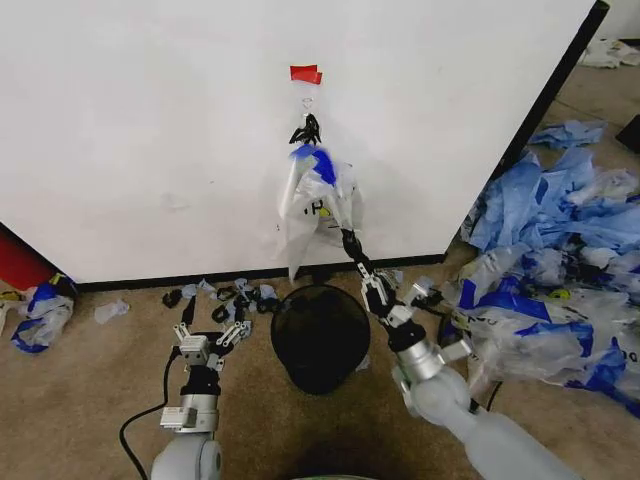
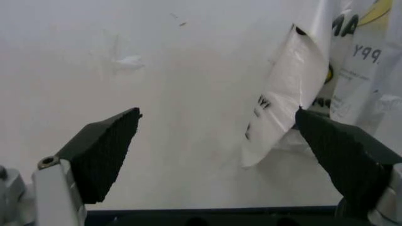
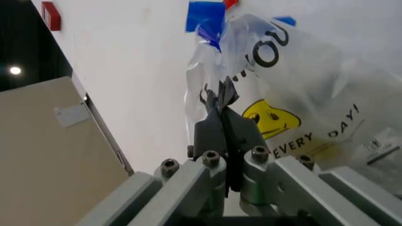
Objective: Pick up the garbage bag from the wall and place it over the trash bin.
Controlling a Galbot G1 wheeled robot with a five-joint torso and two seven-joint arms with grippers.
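Head view, looking down at a white wall (image 1: 150,130) with a black strip along its base. A see-through garbage bag (image 1: 318,200) with blue handles hangs from a small hook (image 1: 308,100) under a piece of red tape (image 1: 305,73). Its printed side shows a yellow smiley face and dark lettering in the right wrist view. The right claw (image 1: 348,240) reaches up from the lower right and touches the bag's lower part; seen from the right wrist, its two dark fingers (image 3: 220,125) are pressed together, pinching a fold of the bag's plastic. A black mesh trash bin (image 1: 320,335) stands on the brown carpet directly below the bag, close to the wall. The left claw (image 1: 212,338) hangs low, just left of the bin, its fingers (image 2: 103,150) spread wide and holding nothing, pointed at the wall beside the bag. A heap of blue and clear bags (image 1: 560,270) lies on the floor to the right, with smaller scraps (image 1: 225,293) along the wall's base.
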